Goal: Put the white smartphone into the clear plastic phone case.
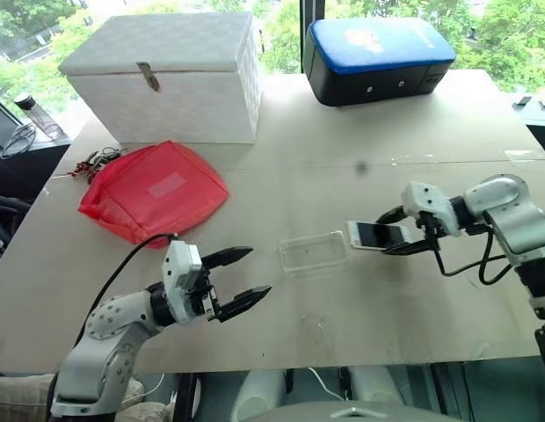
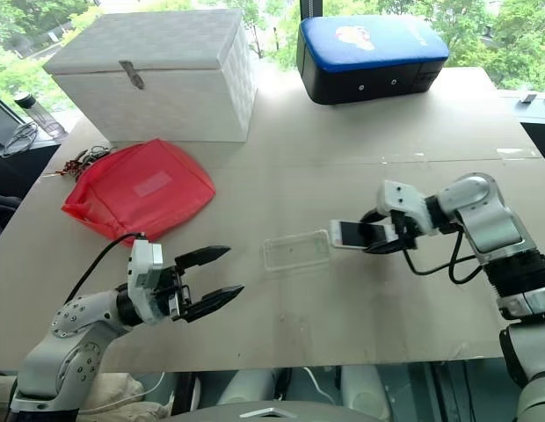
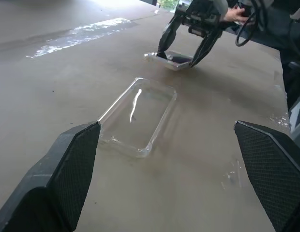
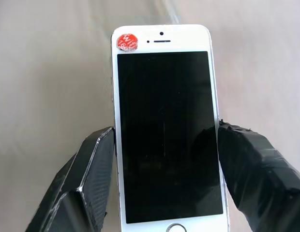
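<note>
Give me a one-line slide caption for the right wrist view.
Right gripper clamps the white smartphone with black screen by its long edges, above the beige table.

The white smartphone (image 4: 164, 130) has a black screen inside a white bezel, with a small round red sticker (image 4: 127, 42) at one top corner. The clear plastic phone case (image 1: 313, 251) is see-through, so the beige table (image 1: 343, 176) shows through it. Both grippers have black fingers (image 3: 72, 169) with a fine cross-hatched texture. Farther back lie a red fabric bag (image 1: 154, 189), a white box (image 1: 167, 75) with a quilted diamond pattern, and a black case with a blue top (image 1: 378, 57).
</note>
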{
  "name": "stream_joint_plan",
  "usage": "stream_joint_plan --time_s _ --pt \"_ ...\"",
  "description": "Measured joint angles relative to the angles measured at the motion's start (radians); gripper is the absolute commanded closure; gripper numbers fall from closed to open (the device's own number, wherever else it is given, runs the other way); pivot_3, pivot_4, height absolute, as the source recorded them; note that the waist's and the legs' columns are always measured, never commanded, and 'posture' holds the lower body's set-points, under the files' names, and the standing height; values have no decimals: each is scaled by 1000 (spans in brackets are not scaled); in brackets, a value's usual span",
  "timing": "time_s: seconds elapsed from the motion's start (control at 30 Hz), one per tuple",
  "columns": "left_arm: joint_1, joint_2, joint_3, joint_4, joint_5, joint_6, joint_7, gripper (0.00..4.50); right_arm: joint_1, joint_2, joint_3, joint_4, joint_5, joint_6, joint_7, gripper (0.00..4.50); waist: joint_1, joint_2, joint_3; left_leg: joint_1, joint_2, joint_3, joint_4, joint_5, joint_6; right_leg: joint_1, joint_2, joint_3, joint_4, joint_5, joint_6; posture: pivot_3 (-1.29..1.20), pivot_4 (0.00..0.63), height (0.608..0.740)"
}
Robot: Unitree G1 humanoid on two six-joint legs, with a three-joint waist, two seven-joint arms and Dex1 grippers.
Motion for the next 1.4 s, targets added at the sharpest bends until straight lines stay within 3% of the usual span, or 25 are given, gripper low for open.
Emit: stream_joint_plan --time_s 0.2,0.37,0.53,1.1,1.4 --pt "43 39 29 55 20 -101 -76 0 -8 107 90 -210 -7 173 -117 1715 7 0 0 0 0 0 0 0 0 0 0 0 -2 0 0 0 150 740" --pt "81 63 52 83 22 -163 -123 0 -82 192 224 -120 -112 176 -192 1715 10 0 1 0 -1 0 0 0 0 0 -1 -1 -2 0 0 0 150 740" --pt "82 63 53 84 28 -182 -117 0 -132 252 259 -42 -143 159 -216 1715 4 0 1 0 -1 0 -2 0 0 -1 -1 0 -2 0 0 0 150 740" --pt "96 47 48 77 38 -207 -73 0 -149 192 357 -33 -286 -13 -157 1717 10 -1 0 0 -1 0 -3 0 0 -2 -1 -1 -2 0 0 0 150 740" --pt "70 45 44 83 43 -211 -71 0 -138 192 360 -71 -304 46 -146 1718 10 -2 0 1 -1 -1 -3 0 0 -2 -1 -1 -3 0 0 0 150 740"
